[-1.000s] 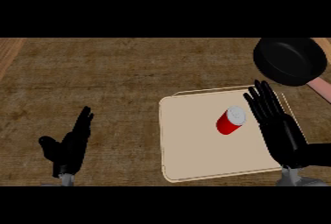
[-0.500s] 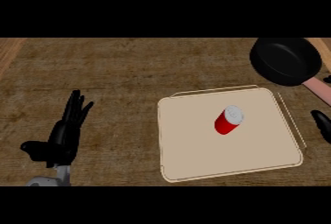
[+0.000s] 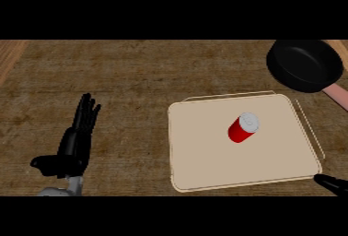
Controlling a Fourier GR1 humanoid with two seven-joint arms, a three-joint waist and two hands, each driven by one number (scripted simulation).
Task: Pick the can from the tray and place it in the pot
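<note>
The red can (image 3: pixel 242 128) sits on the tray (image 3: pixel 204 161), the left hand (image 3: pixel 73 144) rests with fingers straight, and the right hand (image 3: pixel 333 183) barely shows, so its fingers can't be told.

Left hand (image 3: pixel 73 143) rests open at eight o'clock, fingers straight toward twelve, thumb out sideways; right hand (image 3: pixel 333 183) — only fingertips — at four o'clock.

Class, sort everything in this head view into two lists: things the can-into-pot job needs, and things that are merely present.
Needed for the job:
red can, standing on the tray
tray, holding the can
black pot, at the upper right
right hand, only fingertips showing at the lower right edge

Merely present:
left hand, open, resting at the lower left
wooden counter
</note>
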